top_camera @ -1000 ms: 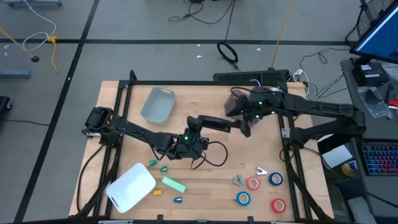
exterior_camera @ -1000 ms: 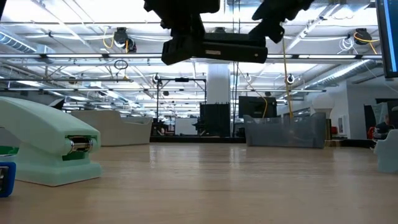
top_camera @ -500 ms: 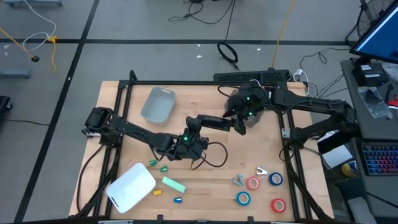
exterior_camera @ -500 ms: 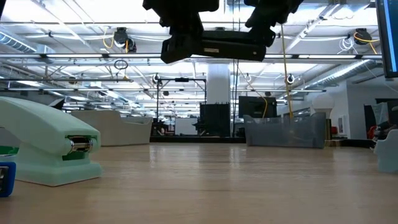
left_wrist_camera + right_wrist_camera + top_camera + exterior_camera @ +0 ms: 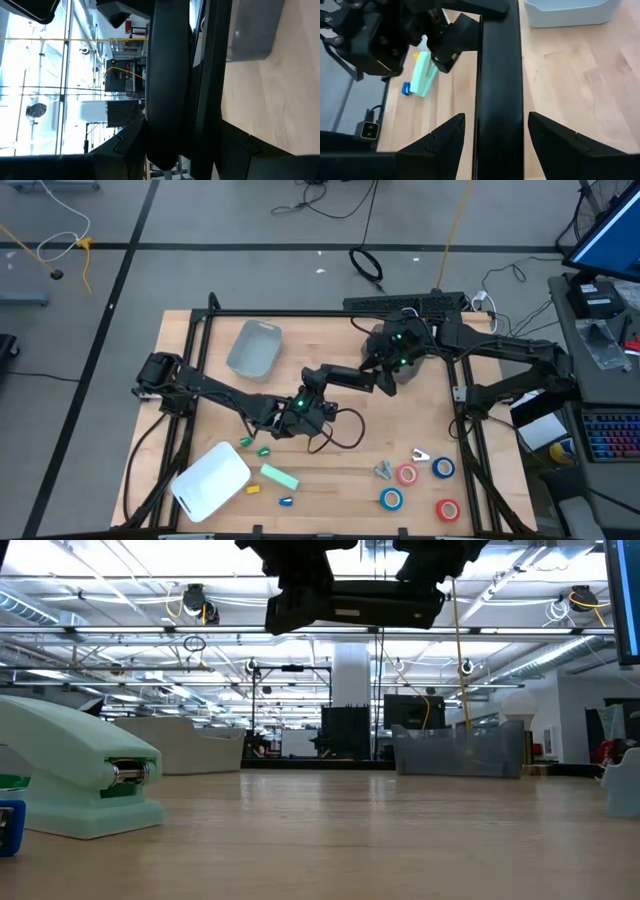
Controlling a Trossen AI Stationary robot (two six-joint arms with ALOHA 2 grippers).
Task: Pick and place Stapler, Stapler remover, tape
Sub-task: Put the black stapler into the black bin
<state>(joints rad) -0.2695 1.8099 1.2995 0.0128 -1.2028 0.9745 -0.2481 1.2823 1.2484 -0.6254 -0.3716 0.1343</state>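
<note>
Status: black stapler (image 5: 345,376) in air at frame centre of high view, left claw (image 5: 312,383) clamped on one end. Right claw (image 5: 385,378) straddles other end, fingers apart, no grip yet. Looks like mid-handover. Grey bin (image 5: 254,348) upper left looks empty. Four tape rolls (image 5: 406,474) and metal removers (image 5: 385,470) untouched on table (image 5: 330,330), lower right. Nothing placed yet.

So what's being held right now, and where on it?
A black stapler, held above the table: left gripper on one end, right gripper's fingers straddling the other, not visibly clamped.
</note>
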